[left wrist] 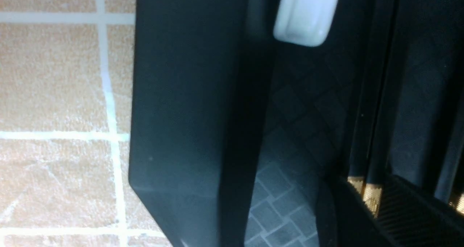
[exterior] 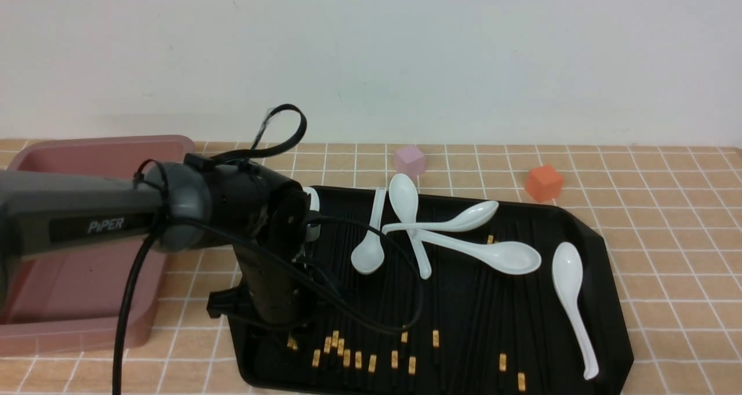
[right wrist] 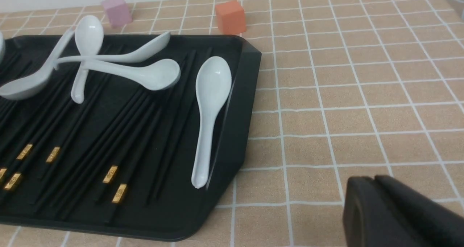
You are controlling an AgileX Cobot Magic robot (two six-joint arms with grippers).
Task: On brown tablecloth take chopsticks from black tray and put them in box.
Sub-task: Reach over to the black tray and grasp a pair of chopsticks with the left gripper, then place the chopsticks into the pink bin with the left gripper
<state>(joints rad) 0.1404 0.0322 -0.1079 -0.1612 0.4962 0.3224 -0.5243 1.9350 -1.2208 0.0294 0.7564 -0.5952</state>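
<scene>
Reaching into the tray

Left hand (exterior: 277,316) sits low inside the black tray (exterior: 608,302), chopsticks (exterior: 346,357) right at its fingers (left wrist: 406,214); whether it grips any, I cannot tell. The box (exterior: 104,147) lies just left of this hand. The tray lies left of the right hand (right wrist: 375,183), whose state I also cannot tell

Tan tablecloth (exterior: 666,209) with white grid, black tray (exterior: 606,250), black gold-banded chopsticks (right wrist: 119,156), white spoons (exterior: 571,290), mauve box (exterior: 104,151).
</scene>
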